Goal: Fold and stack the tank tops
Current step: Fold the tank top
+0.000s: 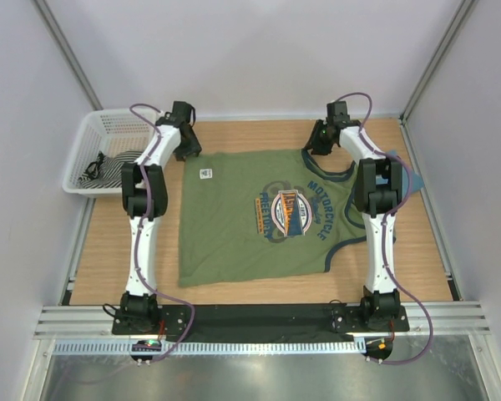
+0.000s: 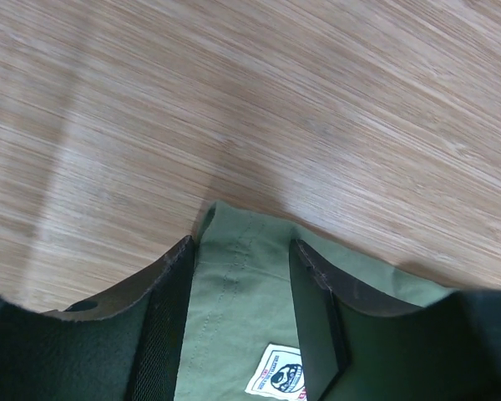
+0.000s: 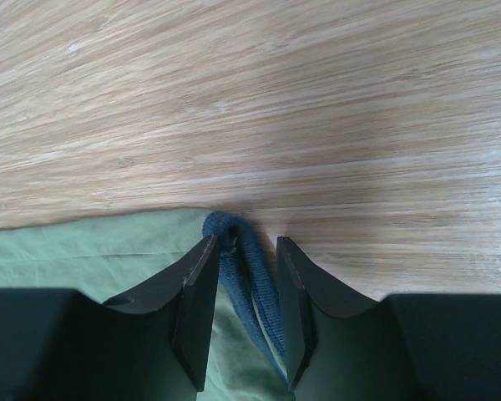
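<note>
The olive-green tank top [image 1: 234, 234] lies spread flat on the wooden table [image 1: 108, 251], chest graphic [image 1: 290, 213] facing up. My left gripper [image 1: 188, 153] is at its far left hem corner. In the left wrist view the left gripper [image 2: 242, 244] is open, its fingers standing on either side of the green cloth [image 2: 234, 317] near a white label [image 2: 277, 376]. My right gripper [image 1: 320, 150] is at the far underarm. The right gripper [image 3: 246, 242] is open astride the navy trim [image 3: 255, 284] of the armhole there. A teal-blue tank top [image 1: 409, 180] peeks out beside the right arm, mostly hidden.
A white mesh basket [image 1: 88, 134] stands at the far left corner, with a dark striped cloth [image 1: 108, 167] in it. White walls close in the table on three sides. Bare wood shows beyond the top's far edge [image 1: 250, 134].
</note>
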Robot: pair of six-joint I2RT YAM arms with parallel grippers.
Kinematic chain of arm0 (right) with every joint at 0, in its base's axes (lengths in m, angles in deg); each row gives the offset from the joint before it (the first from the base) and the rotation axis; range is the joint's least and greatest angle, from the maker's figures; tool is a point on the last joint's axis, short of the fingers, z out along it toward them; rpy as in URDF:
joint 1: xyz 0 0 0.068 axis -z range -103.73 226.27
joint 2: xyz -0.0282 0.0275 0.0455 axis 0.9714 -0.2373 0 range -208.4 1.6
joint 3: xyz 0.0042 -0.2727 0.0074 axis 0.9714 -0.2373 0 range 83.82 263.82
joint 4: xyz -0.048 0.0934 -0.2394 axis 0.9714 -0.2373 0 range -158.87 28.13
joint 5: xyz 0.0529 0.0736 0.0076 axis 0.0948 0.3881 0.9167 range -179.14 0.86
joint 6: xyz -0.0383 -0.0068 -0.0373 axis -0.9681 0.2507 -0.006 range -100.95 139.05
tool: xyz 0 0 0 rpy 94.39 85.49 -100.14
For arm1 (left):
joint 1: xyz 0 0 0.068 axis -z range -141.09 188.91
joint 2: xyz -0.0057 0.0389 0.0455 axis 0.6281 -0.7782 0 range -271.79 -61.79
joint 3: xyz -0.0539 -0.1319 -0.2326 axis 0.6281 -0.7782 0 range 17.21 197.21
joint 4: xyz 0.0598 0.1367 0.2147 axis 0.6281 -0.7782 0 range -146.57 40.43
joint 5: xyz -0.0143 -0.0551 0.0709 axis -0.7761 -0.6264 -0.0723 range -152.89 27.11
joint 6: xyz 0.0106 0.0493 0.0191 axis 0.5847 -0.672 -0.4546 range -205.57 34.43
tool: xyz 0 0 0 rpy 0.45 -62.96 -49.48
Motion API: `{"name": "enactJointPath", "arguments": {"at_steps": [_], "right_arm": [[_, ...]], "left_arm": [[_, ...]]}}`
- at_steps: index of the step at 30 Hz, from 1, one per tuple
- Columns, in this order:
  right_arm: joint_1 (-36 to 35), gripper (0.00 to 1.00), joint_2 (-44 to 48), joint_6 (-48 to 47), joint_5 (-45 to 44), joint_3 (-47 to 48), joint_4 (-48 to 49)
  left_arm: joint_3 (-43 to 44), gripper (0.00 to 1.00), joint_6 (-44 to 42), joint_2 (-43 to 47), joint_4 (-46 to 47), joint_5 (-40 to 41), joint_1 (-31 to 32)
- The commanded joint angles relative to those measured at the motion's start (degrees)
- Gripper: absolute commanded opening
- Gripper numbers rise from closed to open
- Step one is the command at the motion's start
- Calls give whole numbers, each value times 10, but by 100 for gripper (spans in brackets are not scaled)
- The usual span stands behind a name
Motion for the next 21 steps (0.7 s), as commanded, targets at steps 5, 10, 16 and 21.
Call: {"name": "enactJointPath", "arguments": {"at_steps": [5,10,16,21], "right_arm": [[-7,40,4,-1,38,23,25],[-14,40,16,-5,34,18,31],[-16,30,13,-7,32,29,26],[-16,6,10,-7,28,31,22]], "left_arm": [[1,49,1,3,8,-13,4],[-22,57,1,22,17,-13,6],[-29,52,-2,32,18,-13,8],[-31,44,-3,33,16,-13,7]]}}
